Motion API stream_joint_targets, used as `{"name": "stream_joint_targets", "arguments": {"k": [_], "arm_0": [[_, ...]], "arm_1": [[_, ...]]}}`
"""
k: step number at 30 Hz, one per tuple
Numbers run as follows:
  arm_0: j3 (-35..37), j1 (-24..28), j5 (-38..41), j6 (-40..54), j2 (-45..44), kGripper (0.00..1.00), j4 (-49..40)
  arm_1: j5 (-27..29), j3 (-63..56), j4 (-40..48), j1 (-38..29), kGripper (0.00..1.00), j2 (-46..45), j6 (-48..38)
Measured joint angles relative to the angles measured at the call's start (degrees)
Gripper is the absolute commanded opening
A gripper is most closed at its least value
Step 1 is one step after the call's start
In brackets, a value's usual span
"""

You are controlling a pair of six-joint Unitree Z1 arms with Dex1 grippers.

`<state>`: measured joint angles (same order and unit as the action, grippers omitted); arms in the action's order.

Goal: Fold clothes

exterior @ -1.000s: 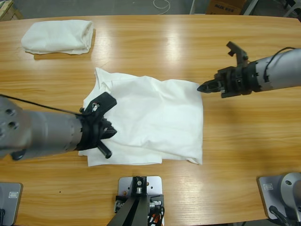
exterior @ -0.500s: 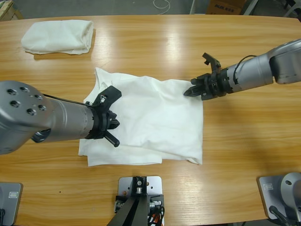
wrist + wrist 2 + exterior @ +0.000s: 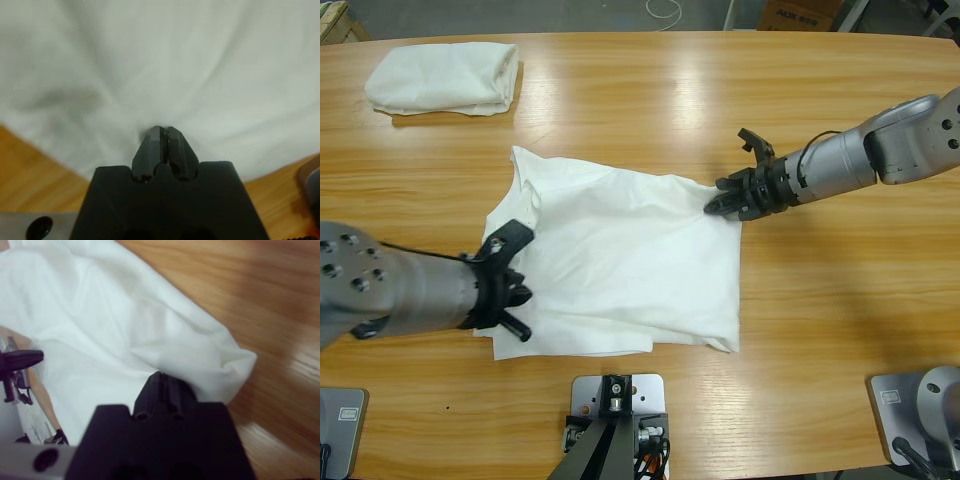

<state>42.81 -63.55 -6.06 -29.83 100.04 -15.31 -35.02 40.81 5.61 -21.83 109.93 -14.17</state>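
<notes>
**Now both tools press on the spread shirt, smoothing it flat**

Starting at the far left, I see a folded shirt (image 3: 442, 77) lying near the desk's (image 3: 640, 110) back corner, well apart from the work; I take it as done. Nearer me, my left tool (image 3: 512, 298) sweeps over the left part of the spread shirt (image 3: 620, 255), its jaws pressed together with cloth under their tips in the left wrist view (image 3: 161, 137). That shirt lies mid-desk, mostly flat, with soft wrinkles and its collar end towards the back left. On the right, my right tool (image 3: 720, 201) sits at the shirt's back right corner; the right wrist view (image 3: 165, 385) shows its jaws closed with the fabric humped over them, so I judge it pressing that corner down.

I judge the step in hand to be smoothing the shirt flat. Next I would need to go on smoothing with my left tool while the right holds the cloth down, without dragging the shirt off its spot.
</notes>
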Motion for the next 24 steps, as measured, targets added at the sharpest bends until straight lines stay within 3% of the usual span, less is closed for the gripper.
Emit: {"name": "stream_joint_targets", "arguments": {"k": [8,13,18,24], "arm_0": [[-1.76,0.0,-1.61,-4.93,-6.33,0.0,-8.24],[-0.32,0.0,-3.5,-5.36,-16.12,0.0,-11.85],[7.38,0.9,2.99,4.28,-16.85,0.0,-2.16],[9.19,3.84,12.29,8.05,-2.61,0.0,12.3]], "arm_1": [[0.6,0.01,0.11,0.06,0.0,0.08,0.0],[0.6,0.01,0.16,0.12,0.0,0.09,0.0],[0.6,0.01,0.16,0.19,0.0,0.1,0.17],[0.59,-0.05,-0.15,0.2,0.0,-0.02,0.61]]}}
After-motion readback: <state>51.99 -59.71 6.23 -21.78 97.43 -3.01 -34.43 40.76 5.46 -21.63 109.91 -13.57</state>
